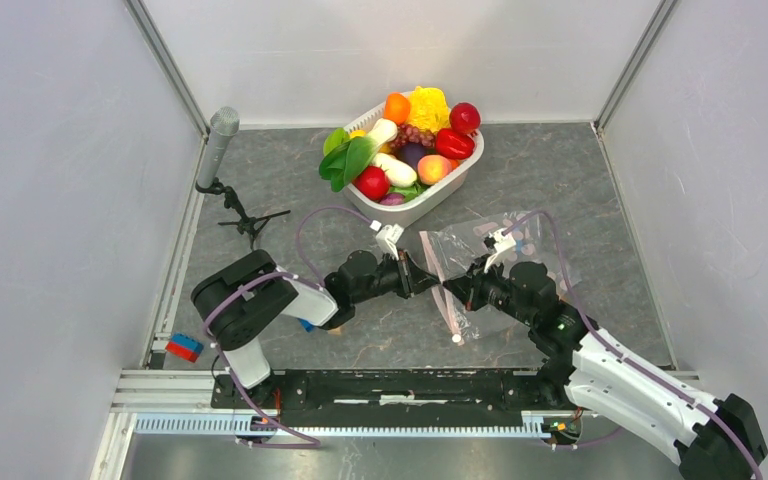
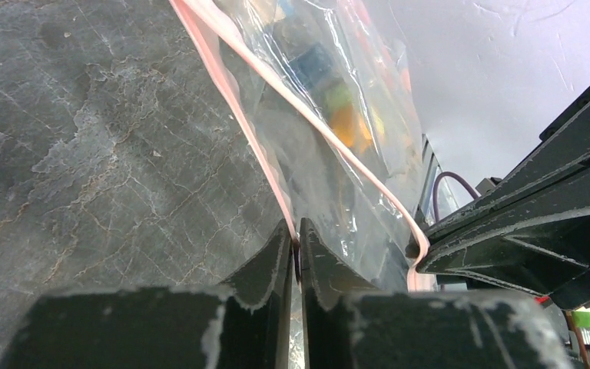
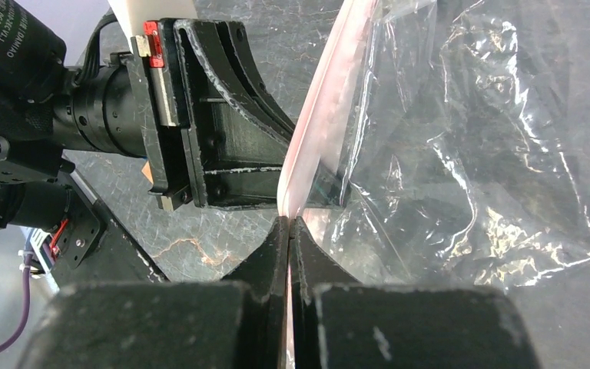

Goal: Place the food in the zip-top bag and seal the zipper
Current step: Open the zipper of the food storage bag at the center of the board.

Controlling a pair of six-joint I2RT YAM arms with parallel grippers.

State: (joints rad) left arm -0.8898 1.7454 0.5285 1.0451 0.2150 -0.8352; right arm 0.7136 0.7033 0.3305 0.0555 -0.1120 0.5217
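The food, glossy toy fruits and vegetables, is piled in a white slotted basket at the back. The clear zip-top bag lies mid-table and looks empty. Its pink zipper faces left. My left gripper and right gripper meet at the bag's mouth. In the left wrist view the left gripper is shut on one pink lip, and the right arm's fingers pinch the other. In the right wrist view the right gripper is shut on the zipper.
A microphone on a small tripod stands at the left wall. Blue and red blocks lie at the near left edge. Grey walls close the table on three sides. Blurred colours show through the bag film.
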